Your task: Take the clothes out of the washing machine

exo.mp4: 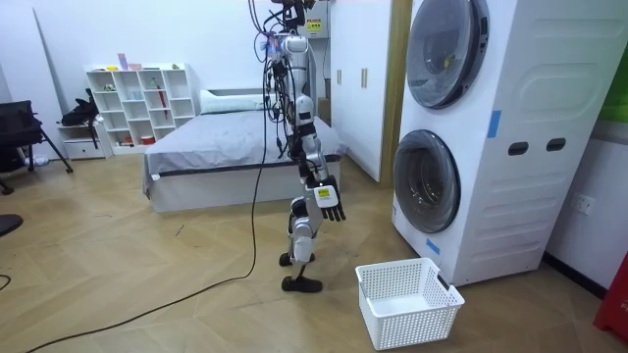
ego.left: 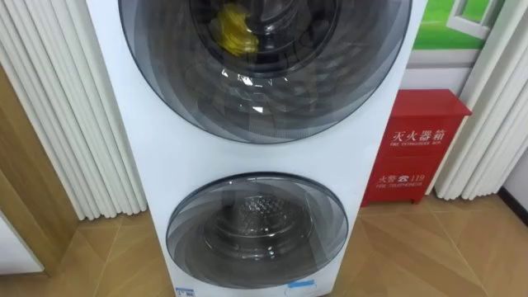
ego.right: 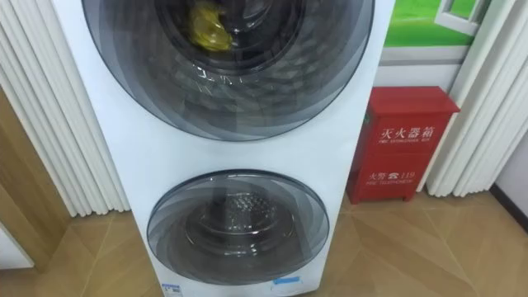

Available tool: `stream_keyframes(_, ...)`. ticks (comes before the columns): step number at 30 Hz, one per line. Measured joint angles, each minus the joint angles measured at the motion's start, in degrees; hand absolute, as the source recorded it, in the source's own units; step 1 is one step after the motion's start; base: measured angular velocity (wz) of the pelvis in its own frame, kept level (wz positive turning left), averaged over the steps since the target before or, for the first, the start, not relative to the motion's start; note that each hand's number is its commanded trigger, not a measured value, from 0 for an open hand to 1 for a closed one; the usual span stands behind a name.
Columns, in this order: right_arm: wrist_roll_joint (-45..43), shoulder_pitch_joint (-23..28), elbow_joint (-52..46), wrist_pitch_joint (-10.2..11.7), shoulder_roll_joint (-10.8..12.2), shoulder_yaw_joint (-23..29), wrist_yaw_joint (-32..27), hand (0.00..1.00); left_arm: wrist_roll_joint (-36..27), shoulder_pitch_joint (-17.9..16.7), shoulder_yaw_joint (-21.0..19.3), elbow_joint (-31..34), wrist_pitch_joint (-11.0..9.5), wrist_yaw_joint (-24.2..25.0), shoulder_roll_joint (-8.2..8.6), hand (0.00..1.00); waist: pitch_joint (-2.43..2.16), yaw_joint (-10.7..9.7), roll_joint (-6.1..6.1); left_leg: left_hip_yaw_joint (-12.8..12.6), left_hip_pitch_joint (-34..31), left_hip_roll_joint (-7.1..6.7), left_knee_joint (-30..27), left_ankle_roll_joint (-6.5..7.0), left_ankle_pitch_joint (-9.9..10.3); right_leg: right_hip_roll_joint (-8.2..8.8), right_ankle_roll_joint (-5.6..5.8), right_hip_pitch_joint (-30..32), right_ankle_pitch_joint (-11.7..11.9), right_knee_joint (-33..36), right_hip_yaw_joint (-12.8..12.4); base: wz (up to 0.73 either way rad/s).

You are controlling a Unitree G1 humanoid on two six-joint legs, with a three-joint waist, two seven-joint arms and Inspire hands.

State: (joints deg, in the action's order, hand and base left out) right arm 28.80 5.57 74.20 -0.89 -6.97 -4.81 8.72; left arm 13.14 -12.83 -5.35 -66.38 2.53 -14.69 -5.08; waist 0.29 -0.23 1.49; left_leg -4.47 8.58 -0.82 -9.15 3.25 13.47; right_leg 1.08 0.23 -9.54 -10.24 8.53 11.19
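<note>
The robot stands facing the washing machine [ego.left: 124, 132]. Its right robot hand [exo.mp4: 331, 199] hangs by its side, fingers straight and loose, holding nothing. A yellow cloth [ego.left: 235, 31] lies in the upper drum, ahead of and well above that hand, behind the closed upper door [ego.left: 264, 99]. A white basket [exo.mp4: 407, 299] sits on the floor below and ahead of the hand.
</note>
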Motion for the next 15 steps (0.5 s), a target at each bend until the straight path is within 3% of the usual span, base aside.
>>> stream_keyframes(7, 1.0, 0.1, 0.0, -0.4, 0.0, -0.6, -0.5, 0.00, 0.4, -0.6, 0.0, 0.0, 1.2, -0.2, -0.01, 0.00, 0.04, 0.5, -0.03, 0.1, 0.1, 0.01, -0.1, -0.15, 0.1, -0.09, -0.01, -0.4, 0.0, -0.7, -0.1, 0.00)
stream_keyframes(15, 2.6, 0.2, 0.1, -0.5, 0.0, -0.6, -0.5, 0.00, 0.3, -0.3, -0.1, 0.0, 1.3, -0.3, -0.02, 0.00, 0.05, 0.5, -0.09, 0.0, 0.2, 0.06, -0.2, -0.19, 0.1, -0.13, -0.01, -0.5, 0.0, -0.7, -0.1, 0.00)
